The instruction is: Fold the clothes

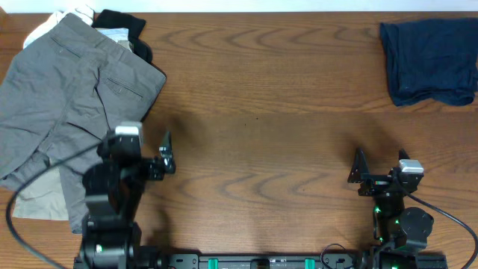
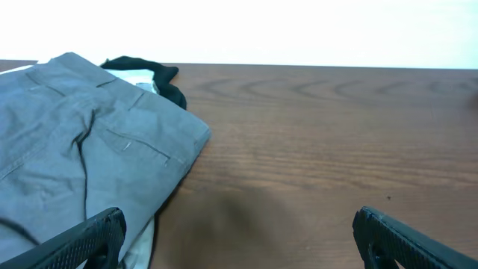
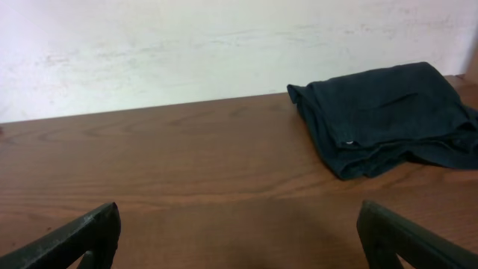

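The dark navy shorts (image 1: pixel 427 60) lie in a folded bundle at the table's far right corner; they also show in the right wrist view (image 3: pixel 385 116) with a small button at the fold. My right gripper (image 1: pixel 379 166) is open and empty near the front edge, well short of them. Its fingers frame bare wood in the right wrist view (image 3: pixel 239 235). My left gripper (image 1: pixel 166 153) is open and empty at the front left, beside the grey shorts. Its fingers show wide apart in the left wrist view (image 2: pixel 239 239).
Grey shorts with a welt pocket (image 1: pixel 67 97) lie spread on a pile at the far left, over beige (image 1: pixel 37 202), black (image 1: pixel 123 22) and white garments. The pile shows in the left wrist view (image 2: pixel 82 142). A white wall (image 3: pixel 187 45) stands behind the table.
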Action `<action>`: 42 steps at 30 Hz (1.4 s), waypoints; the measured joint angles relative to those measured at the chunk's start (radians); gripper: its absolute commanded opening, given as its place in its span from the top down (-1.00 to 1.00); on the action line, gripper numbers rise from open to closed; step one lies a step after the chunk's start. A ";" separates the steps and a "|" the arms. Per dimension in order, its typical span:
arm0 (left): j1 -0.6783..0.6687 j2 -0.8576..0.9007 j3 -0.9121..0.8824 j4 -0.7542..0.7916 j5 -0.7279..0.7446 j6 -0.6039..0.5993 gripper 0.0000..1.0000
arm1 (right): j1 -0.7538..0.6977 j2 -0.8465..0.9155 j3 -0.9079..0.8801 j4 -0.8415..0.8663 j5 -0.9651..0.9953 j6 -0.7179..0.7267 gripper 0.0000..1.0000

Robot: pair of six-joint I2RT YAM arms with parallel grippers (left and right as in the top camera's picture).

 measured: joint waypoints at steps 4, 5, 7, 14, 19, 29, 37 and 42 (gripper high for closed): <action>0.021 -0.131 -0.088 0.005 0.010 0.000 -0.96 | 0.000 0.000 0.000 0.000 0.000 0.000 -0.98; 0.024 -0.162 -0.108 0.004 0.011 0.000 -0.96 | 0.000 0.000 0.000 0.000 0.000 0.000 -0.99; 0.028 -0.212 -0.138 0.013 0.011 0.000 -0.96 | 0.000 0.000 0.000 0.000 0.000 0.000 -0.98; 0.049 -0.348 -0.252 0.081 0.012 0.000 -0.96 | 0.000 0.000 0.000 0.000 0.000 0.000 -0.98; 0.051 -0.401 -0.331 0.138 0.013 0.000 -0.96 | 0.000 0.000 0.000 0.000 0.000 0.000 -0.99; 0.051 -0.502 -0.391 0.164 0.014 0.000 -0.96 | 0.000 0.000 0.000 0.000 0.000 0.000 -0.98; 0.051 -0.509 -0.412 0.206 0.014 0.000 -0.96 | 0.000 0.000 0.000 0.000 0.000 0.000 -0.98; 0.051 -0.505 -0.451 0.200 0.022 0.000 -0.96 | 0.000 0.000 0.000 0.001 0.001 0.000 -0.99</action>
